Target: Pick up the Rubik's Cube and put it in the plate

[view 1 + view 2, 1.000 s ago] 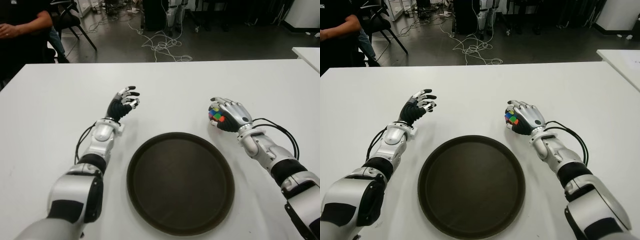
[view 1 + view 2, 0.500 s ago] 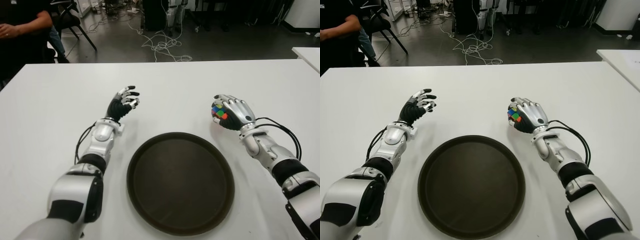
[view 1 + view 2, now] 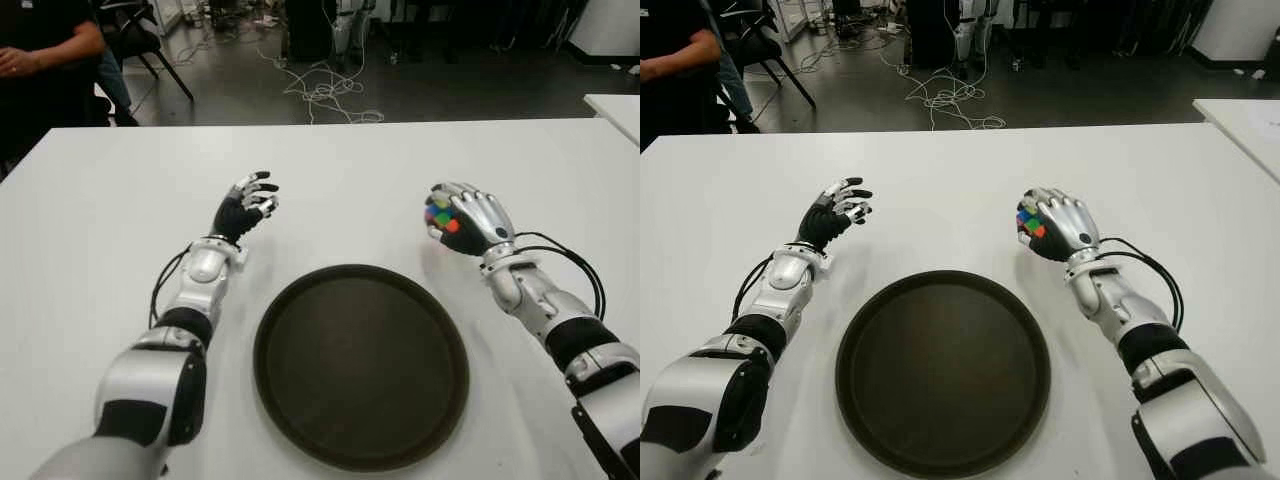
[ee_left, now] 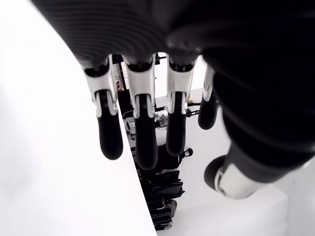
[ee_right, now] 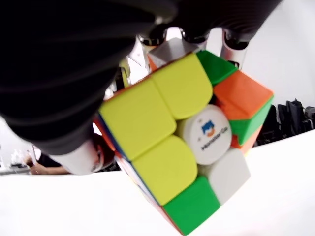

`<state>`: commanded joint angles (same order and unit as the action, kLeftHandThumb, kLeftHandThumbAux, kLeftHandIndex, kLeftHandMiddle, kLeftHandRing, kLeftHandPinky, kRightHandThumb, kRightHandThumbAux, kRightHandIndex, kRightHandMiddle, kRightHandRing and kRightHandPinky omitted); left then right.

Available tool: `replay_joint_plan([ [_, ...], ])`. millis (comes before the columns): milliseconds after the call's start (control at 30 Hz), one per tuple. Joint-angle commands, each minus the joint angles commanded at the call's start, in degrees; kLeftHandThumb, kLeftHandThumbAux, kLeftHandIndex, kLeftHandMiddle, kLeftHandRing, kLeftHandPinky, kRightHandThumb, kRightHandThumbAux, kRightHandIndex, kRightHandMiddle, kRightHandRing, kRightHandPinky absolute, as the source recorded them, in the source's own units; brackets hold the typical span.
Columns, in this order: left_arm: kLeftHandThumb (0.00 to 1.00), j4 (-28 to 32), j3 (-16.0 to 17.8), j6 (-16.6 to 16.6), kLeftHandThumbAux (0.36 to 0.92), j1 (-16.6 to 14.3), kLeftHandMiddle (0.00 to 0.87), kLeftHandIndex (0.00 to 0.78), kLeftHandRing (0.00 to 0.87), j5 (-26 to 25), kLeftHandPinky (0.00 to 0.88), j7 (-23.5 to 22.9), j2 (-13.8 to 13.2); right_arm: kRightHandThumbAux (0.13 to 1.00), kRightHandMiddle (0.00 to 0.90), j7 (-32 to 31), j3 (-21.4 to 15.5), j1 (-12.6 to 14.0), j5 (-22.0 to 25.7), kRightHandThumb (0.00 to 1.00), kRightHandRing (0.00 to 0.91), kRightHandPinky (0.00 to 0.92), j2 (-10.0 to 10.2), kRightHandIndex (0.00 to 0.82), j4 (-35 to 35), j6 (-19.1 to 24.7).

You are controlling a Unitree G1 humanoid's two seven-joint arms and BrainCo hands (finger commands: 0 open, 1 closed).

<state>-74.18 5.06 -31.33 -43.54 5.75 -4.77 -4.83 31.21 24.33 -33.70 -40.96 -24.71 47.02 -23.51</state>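
My right hand (image 3: 462, 217) is shut on the Rubik's Cube (image 3: 440, 214), holding it above the white table (image 3: 90, 200) just beyond the right rim of the plate. In the right wrist view the cube (image 5: 184, 157) shows yellow, green, orange and white squares pressed against my palm. The plate (image 3: 360, 365) is a large, round, dark brown tray lying near the table's front edge, with nothing on it. My left hand (image 3: 250, 203) is raised over the table to the upper left of the plate, fingers spread and holding nothing.
A person (image 3: 45, 50) sits past the table's far left corner, near a chair (image 3: 150, 40). Cables (image 3: 320, 90) lie on the dark floor behind the table. Another white table's corner (image 3: 615, 105) shows at the right.
My right hand has lifted the cube a little and carried it slightly away from me and to the right. The left hand has stayed still.
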Motion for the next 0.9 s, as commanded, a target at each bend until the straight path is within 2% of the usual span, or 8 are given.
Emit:
replay_joint_plan([
  [133, 0.3, -0.01, -0.13, 0.08, 0.707, -0.05, 0.286, 0.185, 0.33, 0.19, 0.367, 0.19, -0.11, 0.671, 0.484, 0.16, -1.78, 3.97, -0.44, 0.939, 0.544, 0.532, -0.6, 0.359, -13.46, -0.82],
  [300, 0.297, 0.01, -0.23, 0.56, 0.71, -0.12, 0.285, 0.185, 0.329, 0.34, 0.362, 0.62, -0.12, 0.666, 0.507, -1.37, -2.89, 5.61, -0.65, 0.944, 0.56, 0.664, -0.13, 0.37, -24.75, -1.85],
  [533, 0.302, -0.16, -0.4, 1.12, 0.715, -0.32, 0.293, 0.19, 0.331, 0.55, 0.359, 1.35, 0.01, 0.664, 0.494, -0.61, -3.67, 9.27, -1.9, 0.945, 0.552, 0.713, -0.25, 0.378, -32.0, -4.94],
  [667, 0.309, -0.15, -0.44, 1.16, 0.719, -0.34, 0.291, 0.192, 0.329, 0.45, 0.357, 1.4, 0.06, 0.664, 0.48, -0.4, -4.06, 10.07, -2.56, 0.946, 0.544, 0.722, 0.19, 0.385, -33.4, -5.98],
  [733, 0.31, -0.15, -0.39, 1.27, 0.718, -0.39, 0.289, 0.191, 0.328, 0.33, 0.359, 1.34, 0.13, 0.664, 0.476, -0.47, -4.08, 10.6, -2.82, 0.946, 0.542, 0.723, 0.65, 0.387, -34.67, -6.34],
  [833, 0.318, -0.19, -0.12, 1.4, 0.709, -0.46, 0.285, 0.186, 0.328, -0.06, 0.366, 0.89, 0.2, 0.664, 0.474, -1.67, -3.48, 12.23, -1.99, 0.945, 0.539, 0.729, 2.5, 0.388, -38.53, -7.24],
  [900, 0.322, -0.2, 0.03, 1.37, 0.704, -0.46, 0.286, 0.184, 0.329, -0.27, 0.369, 0.55, 0.27, 0.666, 0.472, -2.88, -3.01, 13.49, -0.27, 0.944, 0.538, 0.731, 2.89, 0.384, -39.51, -9.14],
])
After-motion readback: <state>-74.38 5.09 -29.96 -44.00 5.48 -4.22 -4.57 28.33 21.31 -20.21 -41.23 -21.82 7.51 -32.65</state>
